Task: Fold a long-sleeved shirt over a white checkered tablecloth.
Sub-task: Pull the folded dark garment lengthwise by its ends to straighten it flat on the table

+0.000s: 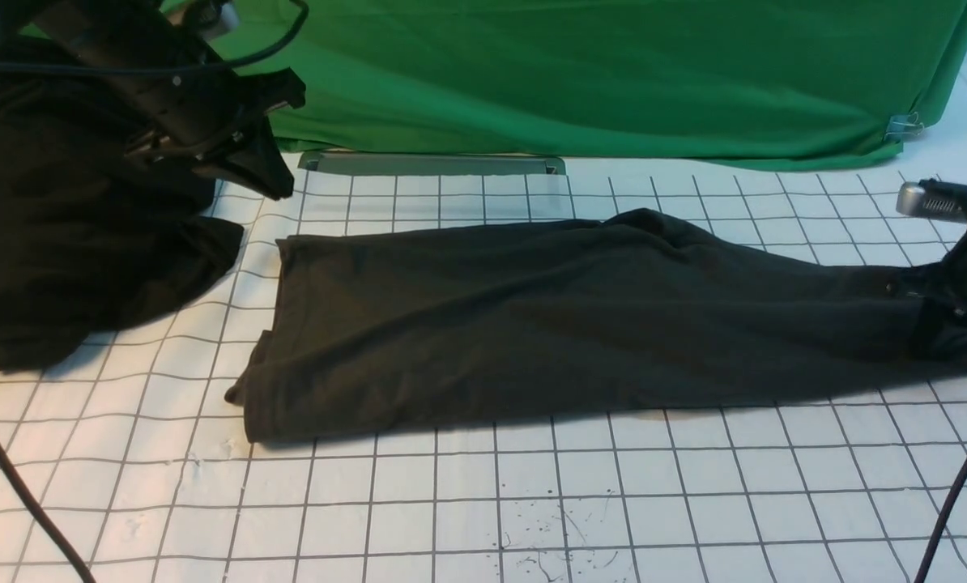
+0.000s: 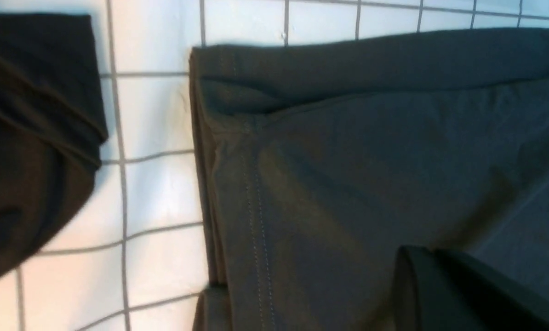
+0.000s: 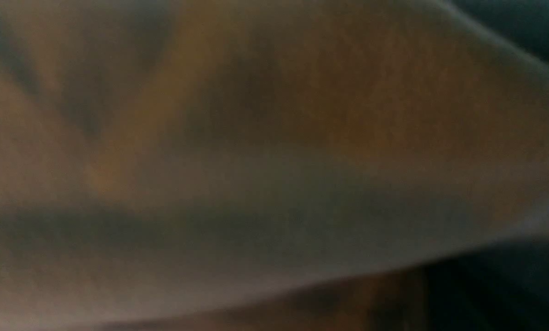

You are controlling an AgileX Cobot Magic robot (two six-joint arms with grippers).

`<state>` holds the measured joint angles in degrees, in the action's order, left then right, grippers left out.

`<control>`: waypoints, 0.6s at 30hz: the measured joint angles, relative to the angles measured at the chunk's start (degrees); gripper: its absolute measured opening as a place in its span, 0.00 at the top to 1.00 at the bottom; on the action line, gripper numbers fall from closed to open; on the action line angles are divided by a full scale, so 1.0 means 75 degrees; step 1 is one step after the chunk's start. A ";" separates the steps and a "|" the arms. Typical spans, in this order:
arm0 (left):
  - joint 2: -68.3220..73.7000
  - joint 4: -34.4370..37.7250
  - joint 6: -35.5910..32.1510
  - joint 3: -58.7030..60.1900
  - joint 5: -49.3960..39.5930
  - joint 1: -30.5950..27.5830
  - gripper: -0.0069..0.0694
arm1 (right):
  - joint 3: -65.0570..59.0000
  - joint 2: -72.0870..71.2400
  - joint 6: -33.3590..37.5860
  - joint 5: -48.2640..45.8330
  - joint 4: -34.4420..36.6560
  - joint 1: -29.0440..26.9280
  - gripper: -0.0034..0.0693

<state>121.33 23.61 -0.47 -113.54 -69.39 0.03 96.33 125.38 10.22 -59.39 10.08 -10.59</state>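
The long-sleeved shirt [image 1: 564,316] lies as a long dark charcoal strip across the white checkered tablecloth [image 1: 483,502], its print hidden. My right gripper [image 1: 957,312] sits at the strip's right end, where the cloth narrows and rises into it. It is shut on the shirt, and blurred cloth fills the right wrist view. My left gripper [image 1: 277,185] hangs above the far left corner of the shirt. Its dark fingers stand together and hold nothing. In the left wrist view the gripper [image 2: 421,253] hovers over the shirt's stitched hem [image 2: 256,193].
A shapeless black heap of cloth [image 1: 70,243] lies at the left, close to the shirt's left edge. A bright green cloth [image 1: 613,73] hangs along the back, with a grey metal strip [image 1: 431,164] below it. Cables cross the near left corner [image 1: 14,486] and near right corner [image 1: 957,486].
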 joint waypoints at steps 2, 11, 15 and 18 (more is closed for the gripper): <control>0.0000 0.0143 -0.0009 0.0149 -0.0008 0.0000 0.91 | 0.0041 0.0000 -0.0223 -0.0130 -0.0292 -0.0055 0.88; 0.0000 0.0435 -0.0197 0.0332 -0.0031 0.0000 0.91 | 0.0745 -0.0639 -0.0795 -0.0899 -0.0834 -0.0588 0.25; 0.0000 0.0435 -0.0280 0.0332 -0.0031 0.0000 0.91 | 0.0773 -0.0681 -0.0803 -0.0777 -0.0824 -0.0653 0.18; 0.0000 0.0399 -0.0381 0.0332 -0.0031 0.0000 0.91 | 0.0773 -0.0306 -0.0803 -0.0589 -0.0723 -0.0634 0.19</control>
<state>121.33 26.60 -3.33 -111.05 -69.62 0.03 102.13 123.09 4.19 -63.81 4.65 -15.35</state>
